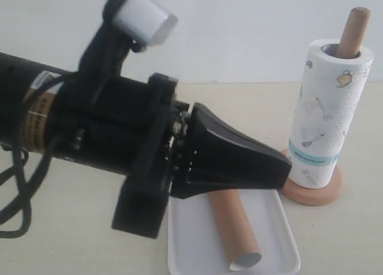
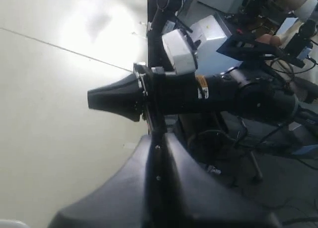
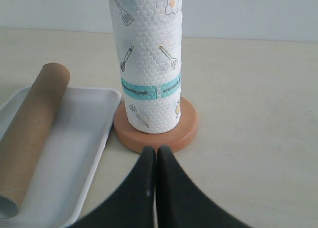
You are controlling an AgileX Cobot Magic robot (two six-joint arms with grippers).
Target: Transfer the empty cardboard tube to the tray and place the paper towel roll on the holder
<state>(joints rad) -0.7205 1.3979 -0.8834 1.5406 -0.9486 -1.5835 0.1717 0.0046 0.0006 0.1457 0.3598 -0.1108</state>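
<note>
The empty cardboard tube (image 1: pixel 232 230) (image 3: pixel 31 122) lies lengthwise in the white tray (image 1: pixel 276 230) (image 3: pixel 74 138). Beside the tray, the paper towel roll (image 1: pixel 326 113) (image 3: pixel 149 64) stands upright on the holder (image 1: pixel 314 194) (image 3: pixel 166 136). The dowel tip (image 1: pixel 354 26) pokes out of the roll's top. My left gripper (image 1: pixel 287 166) (image 2: pixel 156 138) is shut and empty, hanging close to the exterior camera and pointing across the tray's far end. My right gripper (image 3: pixel 156 149) (image 2: pixel 90 98) is shut and empty, with its tip well above the table and back from the holder.
The left arm's black body (image 1: pixel 96 131) fills the left half of the exterior view and hides the tray's far left part. A pale tabletop (image 3: pixel 258 114) spreads to the right of the holder. A white wall (image 1: pixel 251 29) stands behind.
</note>
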